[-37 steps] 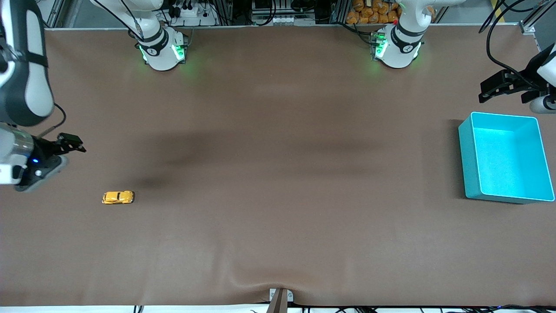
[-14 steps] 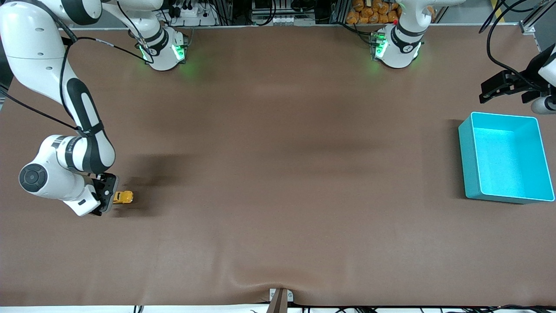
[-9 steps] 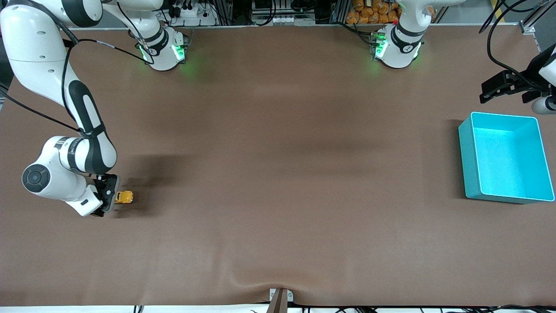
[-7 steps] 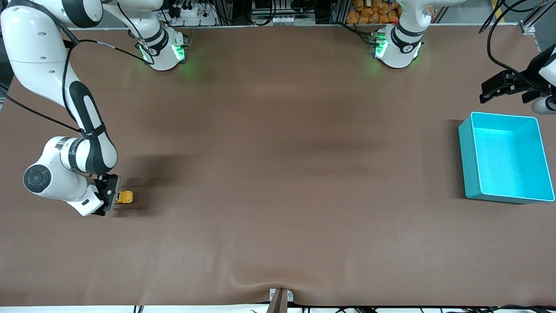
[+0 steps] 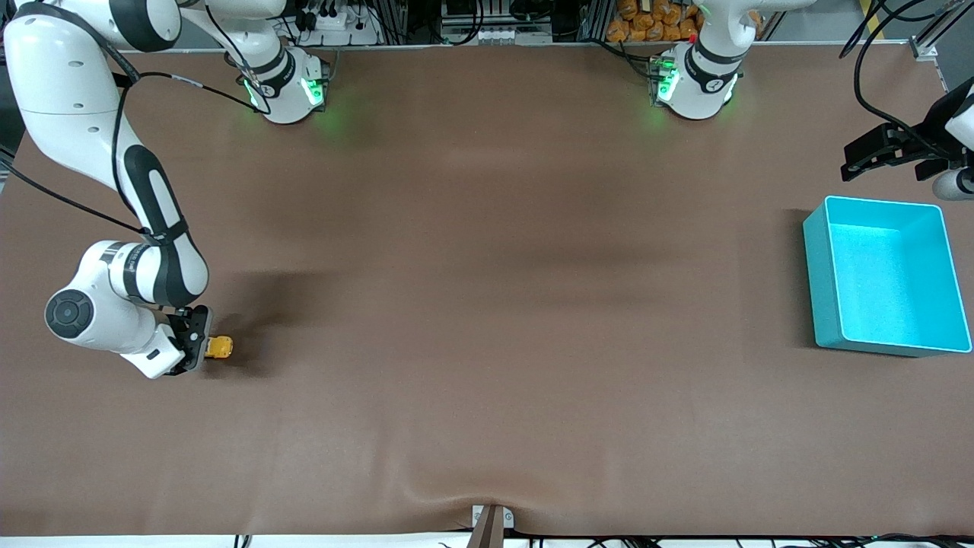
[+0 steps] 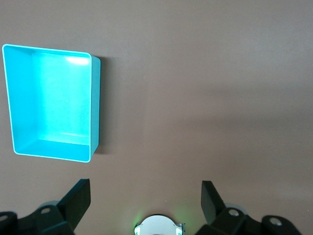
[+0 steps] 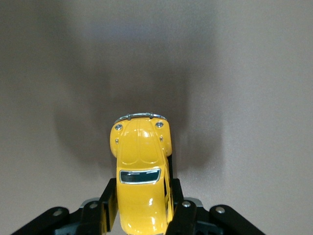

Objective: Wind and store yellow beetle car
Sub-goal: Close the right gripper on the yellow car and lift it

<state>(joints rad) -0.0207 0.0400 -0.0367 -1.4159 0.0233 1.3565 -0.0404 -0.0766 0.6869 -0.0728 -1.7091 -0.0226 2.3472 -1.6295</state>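
The yellow beetle car (image 5: 221,347) sits on the brown table near the right arm's end; only its front end shows past the gripper. My right gripper (image 5: 199,347) is down at the table and shut on the car's sides. In the right wrist view the car (image 7: 142,176) lies between the two black fingers (image 7: 108,203), which press against its body, with its hood pointing away from the gripper (image 7: 143,208). My left gripper (image 5: 864,156) is open and empty, waiting above the table by the teal bin (image 5: 883,274); its wrist view shows the spread fingers (image 6: 78,198) and the bin (image 6: 51,100).
The teal bin stands at the left arm's end of the table and holds nothing. The two arm bases (image 5: 285,87) stand along the table's edge farthest from the front camera. A small grey bracket (image 5: 491,521) sits at the nearest edge.
The right arm came down over the car and closed its gripper on it. The car has stayed at about the same spot. The left arm has not moved.
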